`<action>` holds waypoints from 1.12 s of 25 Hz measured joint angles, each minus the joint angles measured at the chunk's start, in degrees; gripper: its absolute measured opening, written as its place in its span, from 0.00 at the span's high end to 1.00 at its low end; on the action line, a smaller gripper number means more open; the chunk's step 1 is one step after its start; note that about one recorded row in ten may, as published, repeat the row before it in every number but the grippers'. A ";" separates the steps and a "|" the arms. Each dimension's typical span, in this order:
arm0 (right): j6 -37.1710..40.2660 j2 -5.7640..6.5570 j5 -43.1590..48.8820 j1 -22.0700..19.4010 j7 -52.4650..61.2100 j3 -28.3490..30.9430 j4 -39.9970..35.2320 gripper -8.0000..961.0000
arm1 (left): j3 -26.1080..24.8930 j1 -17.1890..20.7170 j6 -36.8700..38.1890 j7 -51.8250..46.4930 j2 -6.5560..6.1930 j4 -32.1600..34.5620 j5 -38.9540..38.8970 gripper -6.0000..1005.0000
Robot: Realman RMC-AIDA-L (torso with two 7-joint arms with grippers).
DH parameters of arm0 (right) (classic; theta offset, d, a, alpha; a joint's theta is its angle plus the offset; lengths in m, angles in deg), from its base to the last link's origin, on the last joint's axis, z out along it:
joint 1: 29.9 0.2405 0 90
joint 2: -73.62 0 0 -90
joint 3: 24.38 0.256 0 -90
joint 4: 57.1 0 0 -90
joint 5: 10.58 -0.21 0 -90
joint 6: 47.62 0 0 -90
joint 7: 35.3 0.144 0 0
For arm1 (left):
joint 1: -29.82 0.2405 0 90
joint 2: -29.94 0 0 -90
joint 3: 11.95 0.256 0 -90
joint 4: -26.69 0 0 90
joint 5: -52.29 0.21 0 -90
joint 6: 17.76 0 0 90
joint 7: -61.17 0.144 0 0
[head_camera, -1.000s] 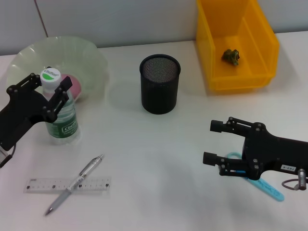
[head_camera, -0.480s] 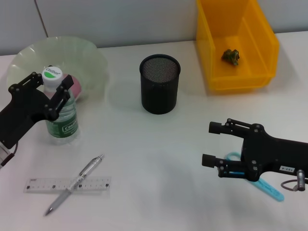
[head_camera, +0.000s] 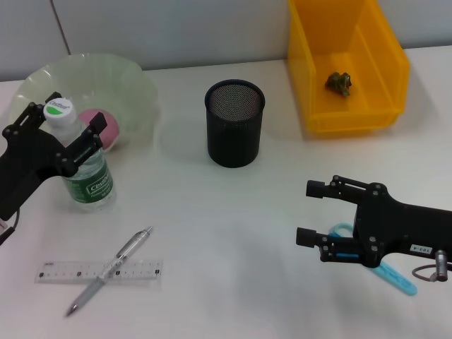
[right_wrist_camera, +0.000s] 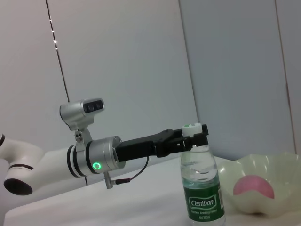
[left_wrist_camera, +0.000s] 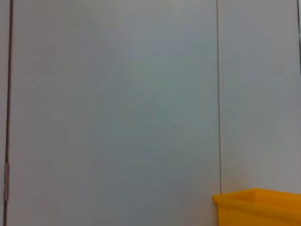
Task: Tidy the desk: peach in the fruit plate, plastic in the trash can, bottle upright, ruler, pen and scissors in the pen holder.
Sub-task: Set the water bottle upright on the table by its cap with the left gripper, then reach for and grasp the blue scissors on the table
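**Bottle Upright, Left Fingers at the Neck: Release Hazards**

Head view. You had the left gripper [head_camera: 62, 133] at the neck of the bottle [head_camera: 83, 164], one finger on each side just under the cap. The bottle stood upright on the counter [head_camera: 212, 233], just in front of the fruit plate [head_camera: 134, 85], which held the peach [head_camera: 102, 126]. Contact at the neck could not be confirmed, so you cannot tell whether the fingers gripped it or merely bracketed it. The right gripper [head_camera: 311, 212] hovered with its fingers spread wide and empty; the scissors [head_camera: 392, 277] lay partly beneath its body. The pen [head_camera: 113, 267] lay across the ruler [head_camera: 99, 271], well apart from the pen holder [head_camera: 234, 123]. The plastic [head_camera: 340, 82] sat inside the trash can [head_camera: 311, 85].

Left wrist view. Only a wall and a corner of the trash can [left_wrist_camera: 256, 207] appeared; no fingers were shown.

Right wrist view. The left gripper [right_wrist_camera: 195, 137] met the bottle [right_wrist_camera: 202, 188] at cap height, and the bottle stood vertical beside the fruit plate [right_wrist_camera: 282, 165].

Hazards, as judgement:
- A sideways withdrawal could drag the neck and topple the bottle, because the hold was high above a narrow base.
- A fall toward the plate could strike its rim.
- A lift of the pen could disturb the ruler under it.
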 joint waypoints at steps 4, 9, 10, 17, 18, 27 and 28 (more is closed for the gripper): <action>0.00 0.00 0.00 -0.08 0.17 0.38 0.00 0.15 | -0.02 0.45 1.19 -0.01 -0.12 0.11 -0.05 0.34; 0.03 0.11 0.10 -0.38 5.77 2.91 -1.83 0.15 | -0.46 1.68 2.73 0.00 -0.24 0.31 -0.08 0.21; 0.08 0.21 0.27 -0.41 7.49 3.66 -2.56 0.15 | -1.42 3.32 3.64 0.22 -0.32 0.77 -0.09 0.22; 1.23 0.52 11.16 -0.45 34.19 10.50 -19.90 0.15 | -2.13 9.30 7.58 0.21 -0.77 2.98 1.20 0.21; 1.69 0.53 14.40 -0.42 39.64 10.60 -24.34 0.15 | -1.60 11.42 9.14 0.91 -0.90 4.11 5.04 0.21; 13.65 2.79 43.72 8.80 72.97 10.30 -49.05 0.15 | -1.55 12.82 10.36 3.05 -0.34 3.98 9.37 0.21; 16.15 3.29 45.03 10.18 74.06 10.26 -49.30 0.15 | -1.55 12.82 10.36 3.05 -0.34 3.98 9.37 0.21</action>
